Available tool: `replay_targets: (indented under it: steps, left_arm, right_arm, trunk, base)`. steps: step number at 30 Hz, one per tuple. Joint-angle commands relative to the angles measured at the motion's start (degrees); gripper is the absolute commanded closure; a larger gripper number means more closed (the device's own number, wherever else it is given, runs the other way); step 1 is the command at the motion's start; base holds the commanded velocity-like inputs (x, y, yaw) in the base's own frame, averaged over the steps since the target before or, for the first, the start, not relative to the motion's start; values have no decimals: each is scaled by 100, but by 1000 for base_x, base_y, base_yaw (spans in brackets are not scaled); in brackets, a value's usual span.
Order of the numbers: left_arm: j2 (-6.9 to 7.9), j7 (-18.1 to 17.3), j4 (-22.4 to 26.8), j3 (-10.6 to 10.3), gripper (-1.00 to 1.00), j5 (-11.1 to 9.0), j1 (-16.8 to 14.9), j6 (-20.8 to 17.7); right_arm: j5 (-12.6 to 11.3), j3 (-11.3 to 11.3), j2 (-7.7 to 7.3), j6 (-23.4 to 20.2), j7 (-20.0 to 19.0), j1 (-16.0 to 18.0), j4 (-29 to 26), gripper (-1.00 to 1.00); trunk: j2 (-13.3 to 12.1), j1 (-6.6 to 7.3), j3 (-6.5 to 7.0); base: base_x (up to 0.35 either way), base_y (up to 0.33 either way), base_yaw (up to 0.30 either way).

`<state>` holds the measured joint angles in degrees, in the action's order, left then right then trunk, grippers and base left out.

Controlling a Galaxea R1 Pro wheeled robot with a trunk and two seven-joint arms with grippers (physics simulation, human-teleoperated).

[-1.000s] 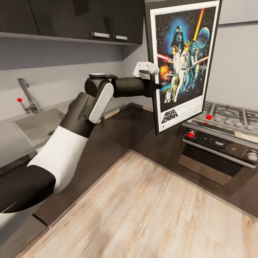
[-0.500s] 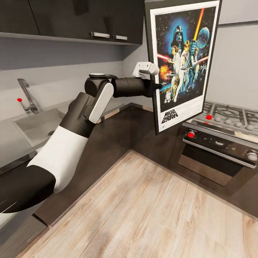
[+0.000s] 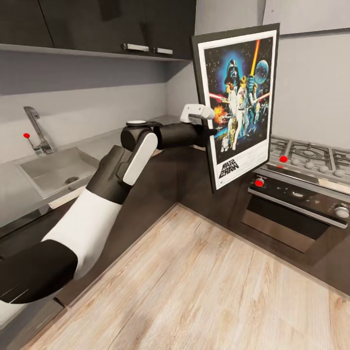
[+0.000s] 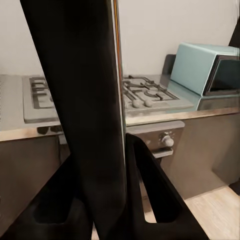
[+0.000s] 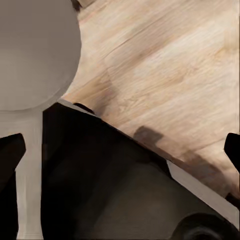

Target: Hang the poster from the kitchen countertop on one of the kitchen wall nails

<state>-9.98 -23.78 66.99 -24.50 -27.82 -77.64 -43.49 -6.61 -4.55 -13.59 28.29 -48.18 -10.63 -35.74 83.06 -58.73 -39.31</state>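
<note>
Left pincer (image 3: 210,130) clamped my poster (image 3: 237,104) by its near edge in the head view, holding it upright in the air with the mirrored title at its lower end. Beyond the pincer and below the poster's far side sat the hob (image 3: 311,156) with the oven (image 3: 291,204) under it. Back along my arm lay the countertop (image 3: 19,187) with its sink (image 3: 56,171) and tap (image 3: 36,129), and the cupboards (image 3: 97,24) hung above.

From my left wrist, both fingers (image 4: 150,190) pressed on the poster (image 4: 85,100), seen edge-on as a dark slab between them. Past it stood the hob (image 4: 145,95) and, off to one side, a pale blue microwave (image 4: 205,67).

From my right wrist I saw wood floor (image 5: 165,65) and part of my own body (image 5: 100,185); whether that pincer was closed I could not tell.
</note>
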Motion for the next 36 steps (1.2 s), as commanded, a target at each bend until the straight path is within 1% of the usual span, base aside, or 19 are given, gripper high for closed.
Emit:
replay_targets:
  steps: [1, 4, 7, 11, 12, 14, 16, 17, 19, 20, 21, 24, 25, 26, 29, 30, 33, 34, 36]
  left_arm:
    - [-2, -4, 34, 5, 100, 5, 14, -30]
    - [-2, 0, 99, 2, 100, 5, 66, -33]
    - [-2, 46, 204, -8, 100, 10, 123, -39]
    - [-2, 286, 255, -84, 100, 3, 174, -49]
    - [-2, 466, 297, -192, 100, -18, 219, -62]
    - [-2, 844, 431, -455, 100, -253, 340, -76]
    - [-2, 1060, 478, -537, 100, -484, 414, -78]
    - [-2, 1516, 524, -653, 100, -910, 506, -79]
    - [-2, 2044, 557, -845, 100, -1317, 561, -78]
    - [-2, 2376, 611, -1024, 100, -1587, 581, -76]
    - [-2, 2830, 760, -1270, 100, -2029, 599, -74]
    - [-2, 3450, 986, -1456, 100, -2637, 610, -67]
    - [-2, 3938, 1177, -1543, 100, -3052, 614, -61]
    - [-2, 4270, 1304, -1614, 100, -3290, 616, -59]
    - [-2, 4876, 1524, -1858, 100, -3731, 617, -48]
    - [-2, 5248, 1657, -2006, 100, -4064, 618, -12]
    - [-2, 5631, 1788, -2119, 100, -4463, 618, 94]
    - [-2, 5888, 1868, -2249, 100, -4648, 618, 218]
    - [-2, 6079, 1922, -2392, 100, -4721, 618, 340]
  right_arm:
    - [-59, 91, -10, -88, -9, -1, -123, -100]
    - [-77, 507, -6, -345, -4, -1, -430, -100]
    - [-90, 1107, 19, -714, 9, 0, -941, -100]
    - [-96, 1343, 44, -846, 182, 0, -1261, -100]
    - [-99, 1400, 74, -880, 421, 0, -1394, -100]
    - [-85, 1448, 232, -915, 1152, 0, -1683, -100]
    - [-74, 1450, 327, -924, 1567, 0, -1837, -100]
    - [-60, 1446, 445, -932, 2187, 0, -2075, -100]
    - [-51, 1415, 557, -935, 2728, 0, -2304, -100]
    - [-46, 1340, 643, -937, 3056, 0, -2460, -100]
    - [-11, 1122, 759, -938, 3534, 0, -2682, -100]
    - [188, 734, 840, -937, 4248, 1, -2875, -100]
    - [379, 430, 895, -938, 4918, 5, -2993, -100]
    - [511, 213, 962, -939, 5402, 13, -3073, -100]
    - [789, -243, 1092, -939, 6313, 52, -3156, -100]
    - [1022, -549, 1173, -939, 6901, 87, -3187, -100]
    - [1309, -853, 1341, -944, 7607, 128, -3206, -100]
    - [1516, -988, 1514, -984, 8057, 146, -3213, -100]
    - [1660, -1041, 1620, -1077, 8295, 155, -3217, -100]
  trunk:
    - [3, 0, -5]
    - [3, 0, -5]
    - [3, 0, -5]
    - [3, 0, -5]
    - [3, 0, -5]
    - [3, 0, -5]
    - [3, 0, -5]
    - [3, 0, -5]
    - [3, 0, -5]
    - [3, 0, -5]
    - [3, 0, -5]
    - [3, 0, -5]
    - [3, 0, -5]
    - [3, 0, -5]
    - [3, 0, -5]
    - [3, 0, -5]
    - [3, 0, -5]
    - [3, 0, -5]
    - [3, 0, -5]
  base:
    - [0, 0, 0]
    - [0, 0, 0]
    - [0, 0, 0]
    - [0, 0, 0]
    - [0, 0, 0]
    - [0, 0, 0]
    - [0, 0, 0]
    - [0, 0, 0]
    - [0, 0, 0]
    - [0, 0, 0]
    - [0, 0, 0]
    - [0, 0, 0]
    - [0, 0, 0]
    - [0, 0, 0]
    - [0, 0, 0]
    - [0, 0, 0]
    - [0, 0, 0]
    - [0, 0, 0]
    - [0, 0, 0]
